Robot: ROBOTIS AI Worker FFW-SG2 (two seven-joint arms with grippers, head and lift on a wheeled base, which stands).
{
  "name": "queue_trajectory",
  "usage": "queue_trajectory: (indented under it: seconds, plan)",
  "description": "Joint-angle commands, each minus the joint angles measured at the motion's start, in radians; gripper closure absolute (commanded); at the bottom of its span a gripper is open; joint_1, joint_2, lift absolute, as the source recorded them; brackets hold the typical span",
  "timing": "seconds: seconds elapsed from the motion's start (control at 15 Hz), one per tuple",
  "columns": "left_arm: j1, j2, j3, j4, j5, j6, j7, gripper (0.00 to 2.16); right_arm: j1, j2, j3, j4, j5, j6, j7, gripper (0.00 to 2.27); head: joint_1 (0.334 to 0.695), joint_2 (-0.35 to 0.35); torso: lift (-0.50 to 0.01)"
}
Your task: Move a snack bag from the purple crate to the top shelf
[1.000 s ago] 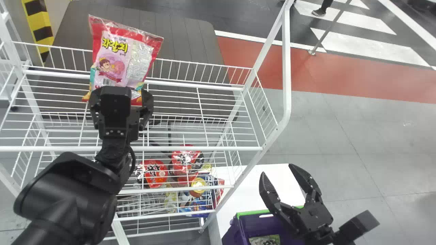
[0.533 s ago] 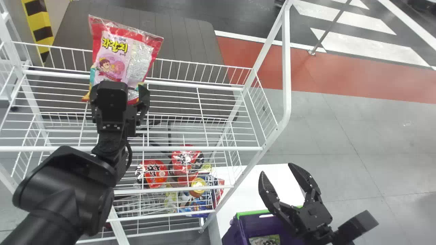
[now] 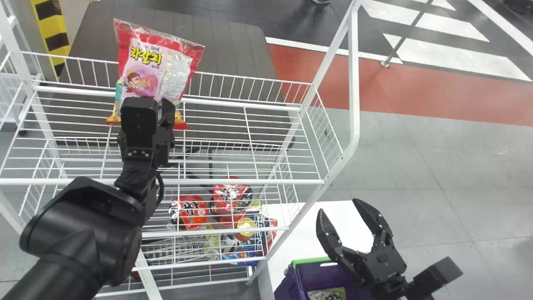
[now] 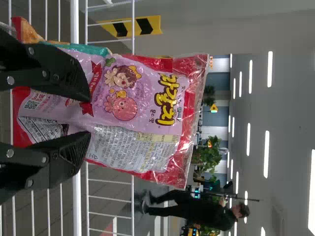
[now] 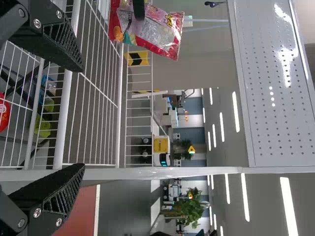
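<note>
The snack bag [image 3: 145, 66], red and pink, stands upright on the white wire top shelf [image 3: 216, 125], near its back rail. My left gripper [image 3: 148, 109] is directly in front of its lower part. In the left wrist view the bag [image 4: 142, 98] spreads behind both fingers of the left gripper [image 4: 90, 117], which are apart with a gap between them. My right gripper [image 3: 338, 207] is parked open above the purple crate [image 3: 306, 277], right of the rack. The right wrist view has the right gripper [image 5: 82, 118] open and empty, the bag [image 5: 152, 29] beyond it.
Red and black packs [image 3: 191, 211] and other snacks lie on a lower shelf. Another bag [image 3: 327, 294] is in the crate, which stands on a white surface [image 3: 333, 225]. The rack's white post [image 3: 353, 83] rises between the right arm and the shelf.
The left gripper has shifted slightly and its fingers look less widely spread than a second ago. The bag keeps its place on the shelf. The right arm has barely moved.
</note>
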Motion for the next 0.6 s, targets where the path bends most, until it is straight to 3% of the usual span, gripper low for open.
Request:
queue_trajectory:
  seconds: [0.0,0.53]
  plan:
    - [0.000,-0.004,0.000,0.006,0.000,0.000,-0.001,1.03,-0.003,0.000,0.002,0.002,0.001,-0.003,0.000,0.14,0.695,-0.338,0.000]
    - [0.040,-0.004,0.024,-0.010,-0.011,-0.071,0.025,1.03,-0.012,-0.001,0.014,0.016,0.007,-0.012,0.000,0.14,0.695,-0.321,0.000]
